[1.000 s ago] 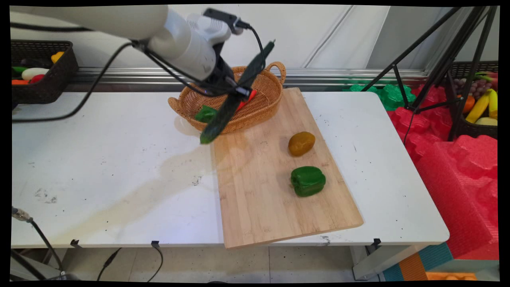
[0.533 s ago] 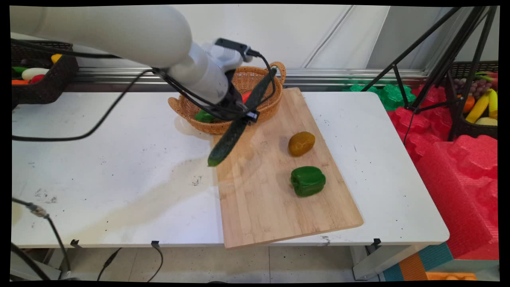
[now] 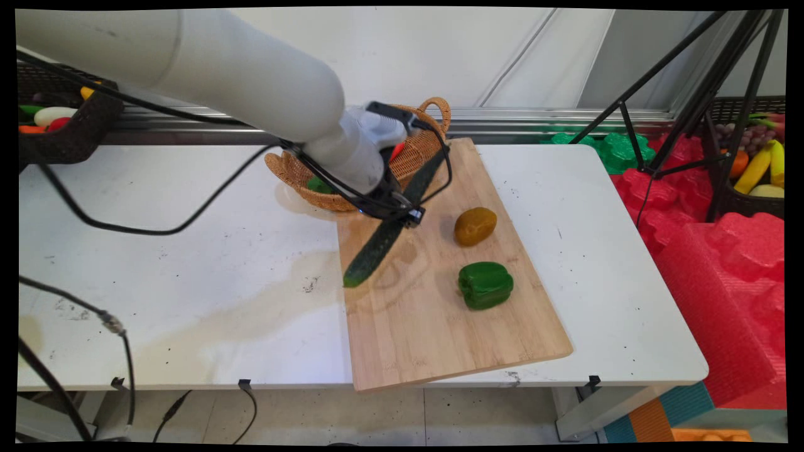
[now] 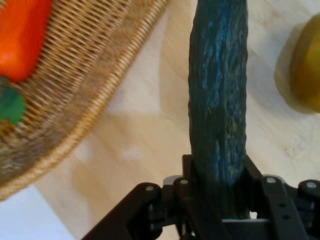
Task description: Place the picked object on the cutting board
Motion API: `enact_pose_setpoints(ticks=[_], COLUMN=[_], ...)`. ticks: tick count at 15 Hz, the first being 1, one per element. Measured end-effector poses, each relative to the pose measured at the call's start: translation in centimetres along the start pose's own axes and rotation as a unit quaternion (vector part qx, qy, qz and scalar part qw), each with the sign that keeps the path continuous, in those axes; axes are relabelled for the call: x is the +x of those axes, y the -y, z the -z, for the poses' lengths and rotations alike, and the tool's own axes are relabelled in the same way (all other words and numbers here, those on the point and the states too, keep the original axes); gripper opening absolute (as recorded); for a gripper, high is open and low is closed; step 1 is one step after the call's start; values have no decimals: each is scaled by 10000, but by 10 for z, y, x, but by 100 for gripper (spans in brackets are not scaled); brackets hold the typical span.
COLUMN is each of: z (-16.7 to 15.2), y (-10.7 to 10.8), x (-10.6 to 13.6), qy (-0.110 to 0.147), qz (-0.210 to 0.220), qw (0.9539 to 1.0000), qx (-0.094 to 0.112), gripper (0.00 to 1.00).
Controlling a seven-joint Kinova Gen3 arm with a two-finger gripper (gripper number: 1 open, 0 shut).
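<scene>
The black gripper (image 3: 402, 216) is pinching a long dark cucumber (image 3: 389, 229) above a wooden cutting board (image 3: 440, 326); a wicker basket (image 3: 289, 172) is sitting just beside.

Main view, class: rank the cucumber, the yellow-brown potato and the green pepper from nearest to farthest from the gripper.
1. cucumber: clamped in the gripper, slanting down over the cutting board's left part.
2. potato: just right of the gripper, on the board.
3. green pepper: farther toward the board's near end, below the potato in the picture.
</scene>
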Motion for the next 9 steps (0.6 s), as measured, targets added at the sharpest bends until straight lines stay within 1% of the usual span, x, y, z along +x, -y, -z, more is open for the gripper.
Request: enact_pose_setpoints(ticks=[6, 9], z=[-30, -38], y=[-15, -20], x=[-6, -8], qy=[224, 279], qz=[-9, -13], qw=[9997, 9995], qx=[-114, -145], gripper=[0, 0])
